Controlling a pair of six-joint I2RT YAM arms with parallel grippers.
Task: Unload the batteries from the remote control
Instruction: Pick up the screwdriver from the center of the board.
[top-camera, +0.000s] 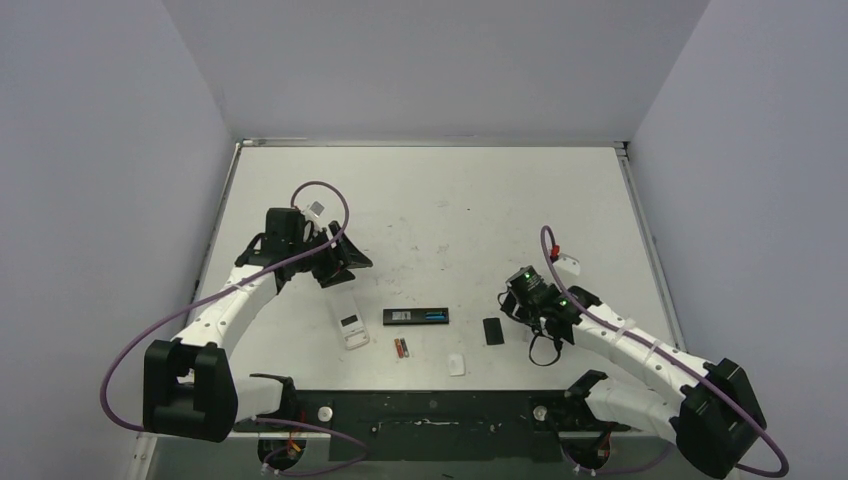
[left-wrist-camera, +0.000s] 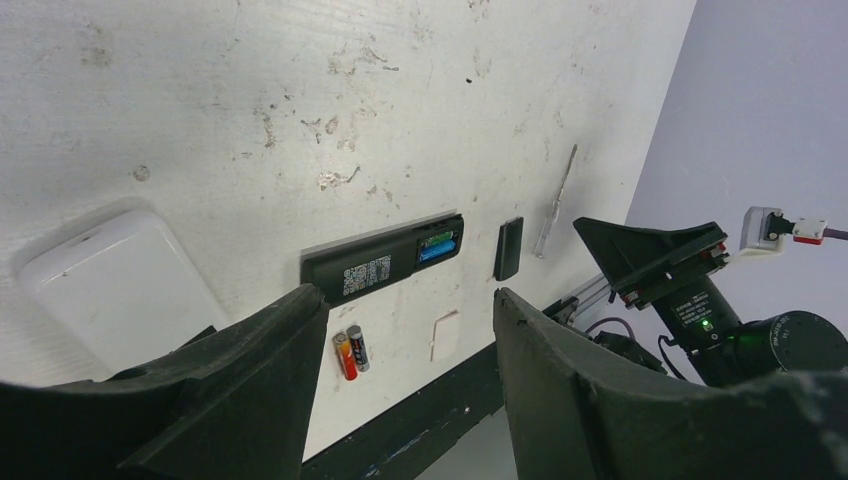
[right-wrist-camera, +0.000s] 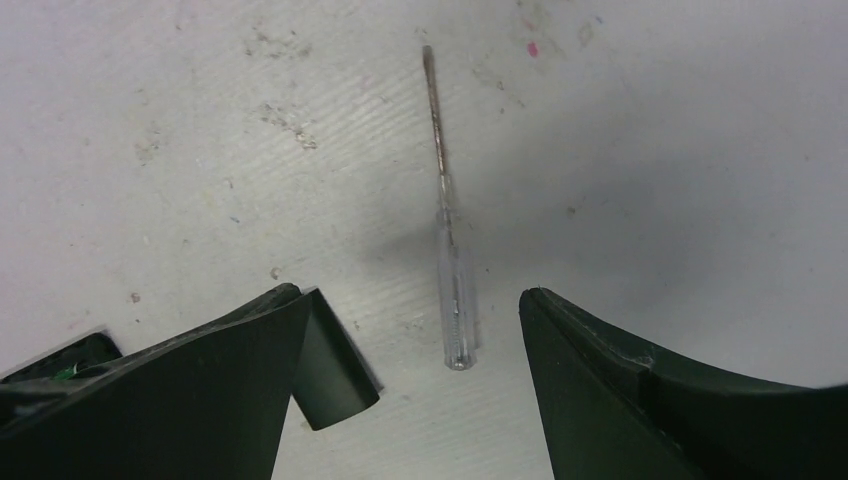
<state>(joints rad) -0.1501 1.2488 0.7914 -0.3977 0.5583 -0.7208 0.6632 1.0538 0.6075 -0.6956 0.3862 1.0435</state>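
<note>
The black remote control (top-camera: 415, 317) lies face down mid-table with its compartment open. A blue battery (top-camera: 435, 316) sits in it and also shows in the left wrist view (left-wrist-camera: 437, 250), with something green beside it. Two loose batteries (top-camera: 400, 348), one reddish-orange and one dark, lie side by side in front of the remote (left-wrist-camera: 350, 353). My left gripper (top-camera: 340, 265) is open and empty, raised left of and behind the remote (left-wrist-camera: 408, 298). My right gripper (top-camera: 522, 312) is open and empty, hovering over the table right of the remote (right-wrist-camera: 410, 295).
A white remote (top-camera: 354, 331) lies left of the batteries. A small white cover (top-camera: 456, 364) lies near the front edge. A black cover plate (right-wrist-camera: 330, 375) lies partly under my right gripper's left finger. A clear-handled screwdriver (right-wrist-camera: 450, 250) lies between that gripper's fingers on the table.
</note>
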